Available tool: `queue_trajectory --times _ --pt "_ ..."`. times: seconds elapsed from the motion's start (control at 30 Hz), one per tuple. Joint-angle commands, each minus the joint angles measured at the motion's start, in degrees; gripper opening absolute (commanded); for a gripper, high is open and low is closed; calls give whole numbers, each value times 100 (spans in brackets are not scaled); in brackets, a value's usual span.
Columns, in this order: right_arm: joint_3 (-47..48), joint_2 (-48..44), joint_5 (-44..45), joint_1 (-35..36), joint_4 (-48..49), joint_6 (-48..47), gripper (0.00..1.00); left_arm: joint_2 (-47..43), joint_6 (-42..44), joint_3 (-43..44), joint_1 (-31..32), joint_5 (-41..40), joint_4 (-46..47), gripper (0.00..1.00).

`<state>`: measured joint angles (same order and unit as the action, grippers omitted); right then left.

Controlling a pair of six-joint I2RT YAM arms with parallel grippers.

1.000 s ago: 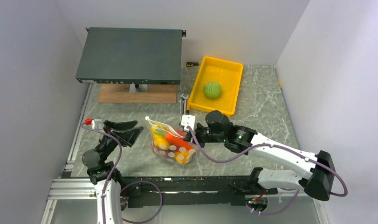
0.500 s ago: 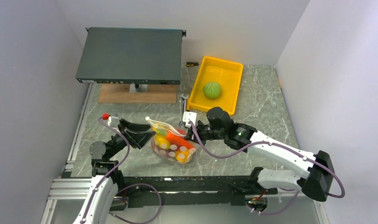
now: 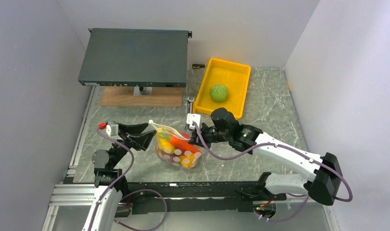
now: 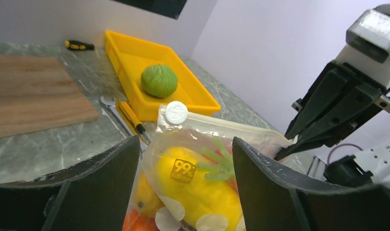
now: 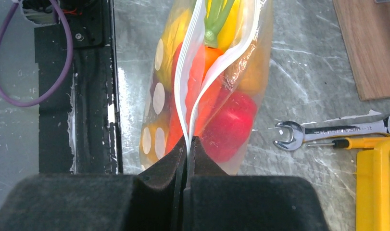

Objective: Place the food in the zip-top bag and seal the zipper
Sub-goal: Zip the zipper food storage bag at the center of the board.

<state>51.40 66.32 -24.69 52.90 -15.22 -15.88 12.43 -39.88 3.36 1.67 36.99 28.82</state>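
Several food [image 5: 231,120] pieces overlap, perhaps four; right hand [image 5: 188,143] pinches zipper [image 5: 187,126], left hand [image 4: 185,161] agape.

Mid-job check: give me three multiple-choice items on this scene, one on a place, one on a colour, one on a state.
1. Where is the cabbage? A on the board; B in the tray; C held in the air.
2. The tray's colour? A yellow; B blue; C grey.
3. The right gripper? A open; B shut on nothing; C shut on the zipper.

Answers: 1 B, the top view shows it lying inside the tray. 2 A, yellow in every view that shows it. 3 C, the right wrist view shows the fingers pinched on the strip's end.
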Motion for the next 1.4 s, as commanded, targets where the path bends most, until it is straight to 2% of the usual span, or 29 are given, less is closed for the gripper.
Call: queue_trajectory --times 0.0,0.1,0.17,0.23,0.37,0.4,0.47,0.57,0.7,0.77,0.97,1.17,1.23,1.37 --pt "348 45 -254 -41 -20 -59 0 1076 -330 -181 23 634 1808 76" --pt "312 2 -309 -52 33 -44 0 1803 -259 -86 24 905 2098 77" --pt "294 -9 -306 -57 33 -46 0 2013 -419 -223 17 866 2644 79" --pt "294 10 -273 -61 15 -50 0 2066 -447 -251 22 874 2926 80" --pt "337 49 -199 -57 26 -15 0 1975 -476 -278 26 958 3012 76" --pt "340 53 -147 -60 42 13 4 1941 -465 -290 26 939 2971 73" --pt "414 83 77 -59 2 118 26 1884 -434 -247 33 954 2800 62" --pt "643 192 143 -32 -136 338 43 1779 -484 -223 44 944 2679 50" --pt "710 265 281 79 221 588 60 1624 -466 -163 51 957 2391 41" --pt "794 396 293 146 428 635 64 1570 -523 -139 54 986 2372 40" --pt "1849 1493 680 481 271 680 66 1369 -559 -37 61 985 1885 39" --pt "2965 2546 2307 1117 21 484 65 988 -368 329 61 785 453 39" --pt "3188 2747 2457 1205 -80 457 57 864 -326 474 62 739 -70 46" --pt "3208 2741 2462 1188 -71 475 34 563 -23 883 64 622 -1286 64"
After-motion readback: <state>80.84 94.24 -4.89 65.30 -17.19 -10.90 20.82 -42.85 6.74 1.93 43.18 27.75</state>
